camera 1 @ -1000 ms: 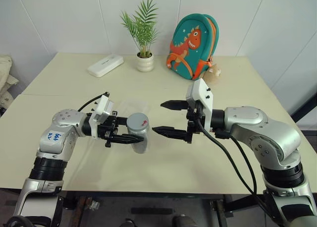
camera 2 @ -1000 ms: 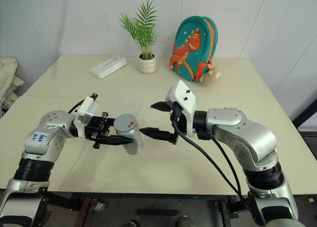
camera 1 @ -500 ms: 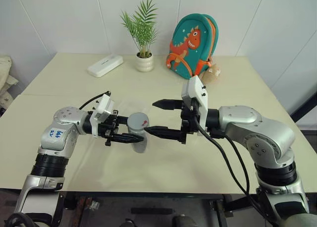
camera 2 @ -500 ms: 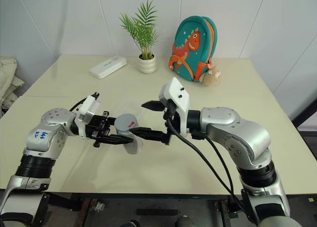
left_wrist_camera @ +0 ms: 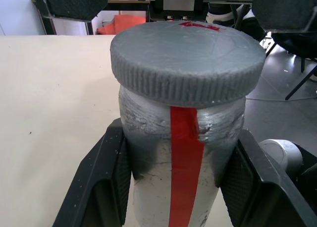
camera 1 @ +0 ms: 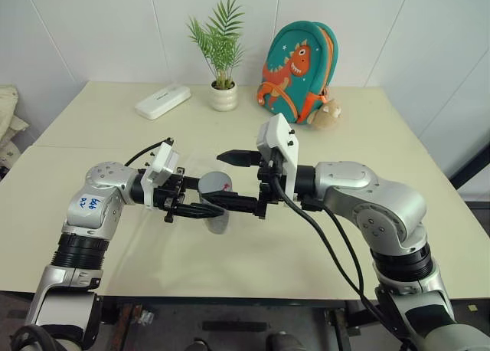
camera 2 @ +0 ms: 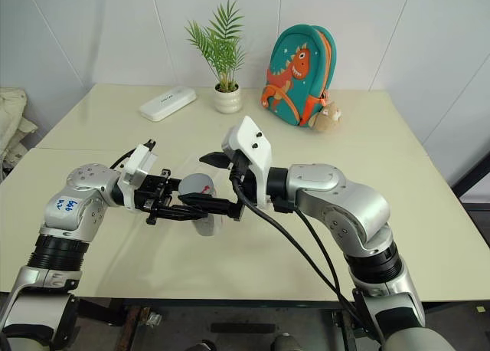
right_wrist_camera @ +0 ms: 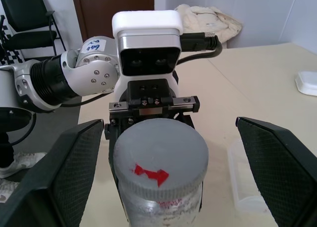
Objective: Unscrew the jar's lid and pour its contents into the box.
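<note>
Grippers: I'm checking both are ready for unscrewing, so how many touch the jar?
1. The left gripper clamps the jar; the right gripper straddles the lid, open.

Left end effector [camera 1: 200, 208] clamped tight; right end effector [camera 1: 228, 181] wide apart, level, facing it.

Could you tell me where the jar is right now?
In the left eye view the jar is held by the left gripper, left of centre, lid between the right gripper's open jaws.

The lid [right_wrist_camera: 160, 168] sits on the jar [left_wrist_camera: 181, 187], the box [right_wrist_camera: 246, 187] behind it.
</note>
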